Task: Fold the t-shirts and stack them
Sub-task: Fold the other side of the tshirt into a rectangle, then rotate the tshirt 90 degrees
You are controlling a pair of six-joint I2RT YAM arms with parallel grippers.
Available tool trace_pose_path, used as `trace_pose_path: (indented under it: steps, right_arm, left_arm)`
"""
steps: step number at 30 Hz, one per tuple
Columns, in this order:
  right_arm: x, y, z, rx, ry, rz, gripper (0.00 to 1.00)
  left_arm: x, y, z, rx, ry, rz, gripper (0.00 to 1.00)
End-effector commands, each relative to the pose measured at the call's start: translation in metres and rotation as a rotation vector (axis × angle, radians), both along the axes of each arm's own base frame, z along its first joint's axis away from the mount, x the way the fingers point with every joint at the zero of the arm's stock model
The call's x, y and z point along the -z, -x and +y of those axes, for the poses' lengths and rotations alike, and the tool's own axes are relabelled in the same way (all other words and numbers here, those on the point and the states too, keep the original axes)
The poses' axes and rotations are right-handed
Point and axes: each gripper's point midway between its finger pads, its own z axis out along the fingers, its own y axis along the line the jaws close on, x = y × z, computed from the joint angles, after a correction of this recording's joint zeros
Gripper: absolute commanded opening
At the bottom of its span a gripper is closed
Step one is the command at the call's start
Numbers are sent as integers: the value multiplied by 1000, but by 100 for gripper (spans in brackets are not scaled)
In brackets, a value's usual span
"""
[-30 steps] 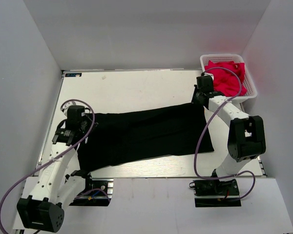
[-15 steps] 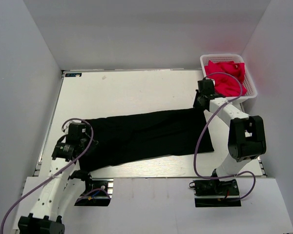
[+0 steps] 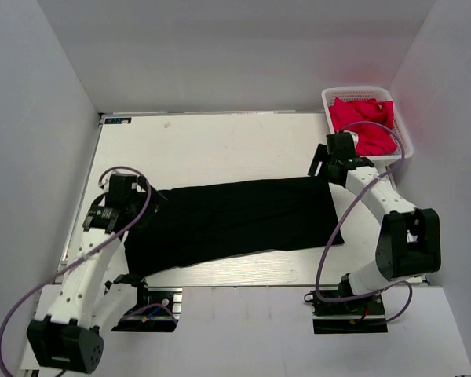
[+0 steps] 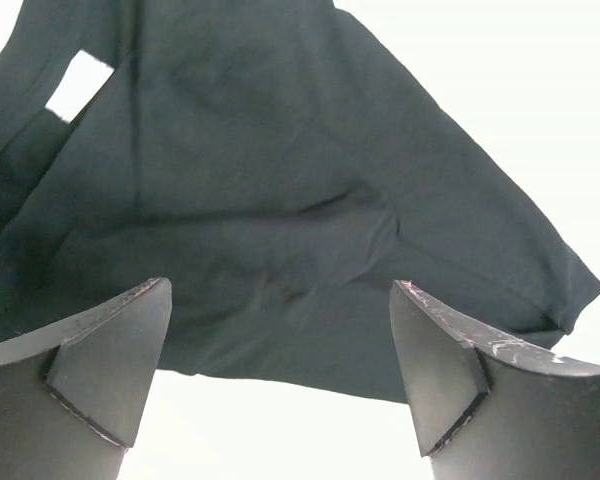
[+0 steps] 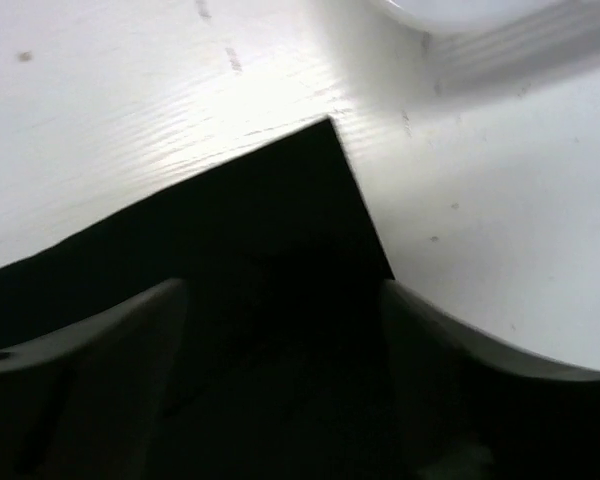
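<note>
Black short-sleeved cloth t-shirt [image 3: 235,216] lies flat on the white table [image 3: 220,145], nearer half, long side running left to right. Left gripper [image 4: 280,290] sits over the shirt's left end, fingers spread wide, nothing pinched. Right gripper [image 5: 280,285] is above the shirt's far right corner, fingers apart too, no cloth between them. Far right corner of the table: white slotted plastic basket [image 3: 357,89] holding crumpled red cloth [image 3: 361,110].

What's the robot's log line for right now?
black t-shirt: lying on table | left gripper: open over it | right gripper: open over its corner
</note>
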Motion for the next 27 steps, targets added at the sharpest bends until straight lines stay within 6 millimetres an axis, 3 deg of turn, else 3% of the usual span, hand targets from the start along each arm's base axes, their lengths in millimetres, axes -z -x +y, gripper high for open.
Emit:
trace_pose_path:
  steps: [1,3,4,5,9,11,12,13,17,18,19,20,21,22,23,24,25,26,27]
  right_arm:
    - [-26,-14,26,-121,-82,-85,90]
    - [-24,-17,45,-211,-131,-102,90]
    - [-18,-15,56,-258,-162,-87,90]
    - [-12,-12,64,-285,-188,-69,90]
    - [25,-10,76,-297,-220,35,90]
    - [39,-10,75,-280,-222,61,90]
    - [49,-10,73,-267,-215,87,90]
    - [57,-7,72,-256,-213,115,90]
    - [78,7,52,-179,-140,185,90]
    - [83,17,51,-170,-145,205,90]
    - [85,24,55,-180,-148,216,90]
    - [96,40,56,-184,-153,251,90]
    - [93,49,69,-223,-198,252,90]
    - [99,69,73,-236,-206,280,90]
    - [104,93,79,-266,-244,316,90]
    - [106,110,90,-315,-264,339,90]
    - [111,143,88,-314,-277,366,90]
    - [110,164,106,-397,-298,382,90]
    - [110,178,113,-435,-321,394,90]
  left_arm:
    - [1,-40,-9,62,-10,-37,100]
    - [9,-59,-13,82,-14,-44,100]
    - [32,-62,-14,83,-21,25,100]
    - [40,-67,-16,96,-21,44,100]
    - [85,-84,-8,75,-56,140,100]
    - [103,-88,-11,60,-39,188,100]
    - [126,-87,-6,37,-52,272,100]
    - [124,-101,-6,32,-61,272,100]
    - [151,-135,1,5,-123,354,100]
    - [141,-162,2,-9,-140,316,100]
    - [142,-172,13,-39,-201,331,100]
    - [167,-179,16,-43,-229,393,100]
    - [148,-225,11,-51,-217,312,100]
    - [152,-243,2,-14,-190,307,100]
    - [157,-259,-13,28,-174,300,100]
    - [166,-303,-24,58,-152,248,100]
    - [172,-319,-52,146,-102,224,100]
    - [176,-338,-66,178,-48,189,100]
    - [153,-376,-91,236,7,67,100]
